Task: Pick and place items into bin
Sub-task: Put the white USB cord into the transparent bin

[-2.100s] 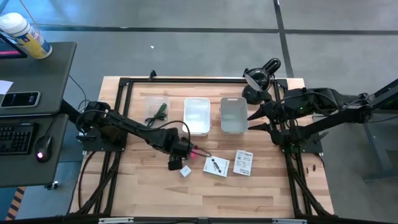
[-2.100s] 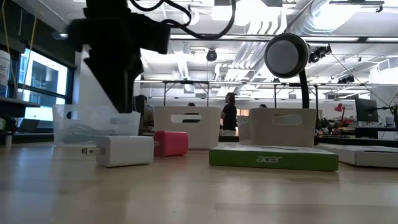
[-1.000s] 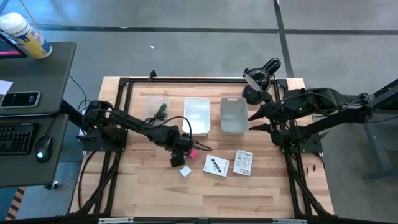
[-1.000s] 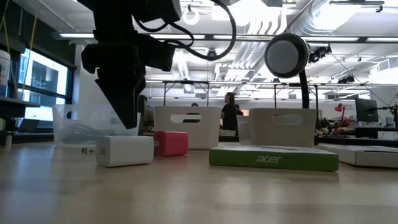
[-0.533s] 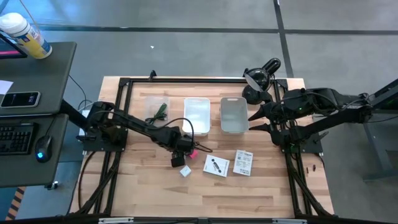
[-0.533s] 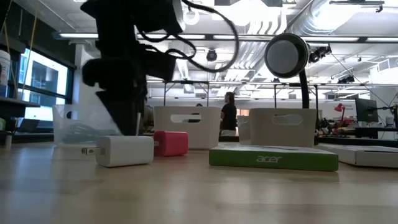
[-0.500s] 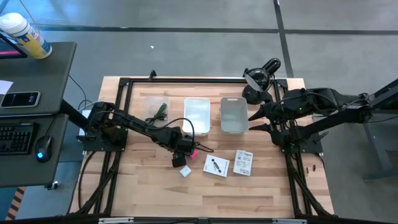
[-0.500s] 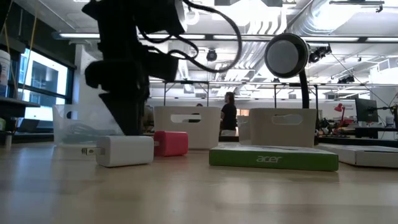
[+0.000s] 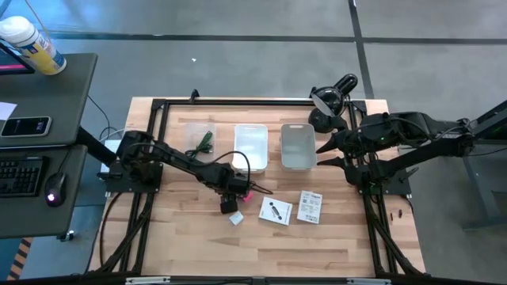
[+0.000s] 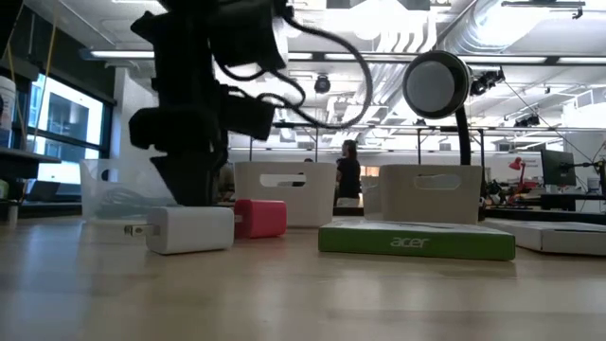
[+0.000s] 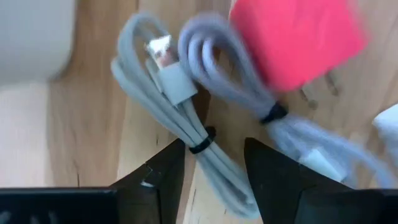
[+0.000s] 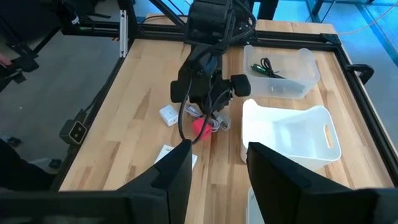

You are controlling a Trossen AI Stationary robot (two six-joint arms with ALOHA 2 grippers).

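A grey cable [image 11: 186, 118], bundled with black ties, lies on the wood beside a pink block [image 11: 292, 37]. My left gripper [image 11: 214, 155] points straight down over it, open, one finger on either side of the bundle; I cannot tell whether they touch it. From above, the gripper [image 9: 235, 191] stands at the table's middle, the pink block [image 9: 247, 192] by it. A white cube [image 9: 236, 218] lies nearer the front, and two white cards [image 9: 276, 210] [image 9: 310, 206] lie to its right. My right gripper [image 12: 217, 162] hangs open, high at the right [image 9: 326, 153].
Three bins stand in a row at the back: a clear bin [image 9: 200, 138] holding a black cord with green ends, a white bin [image 9: 251, 146] and a grey bin [image 9: 298, 146]. A black lamp [image 9: 333, 99] stands at the far right corner. Bare wood lies along the front.
My left gripper has sunk toward the table, coming down over the cable beside the pink block, still pointing down. The cube, the pink block and the cards have stayed where they were.
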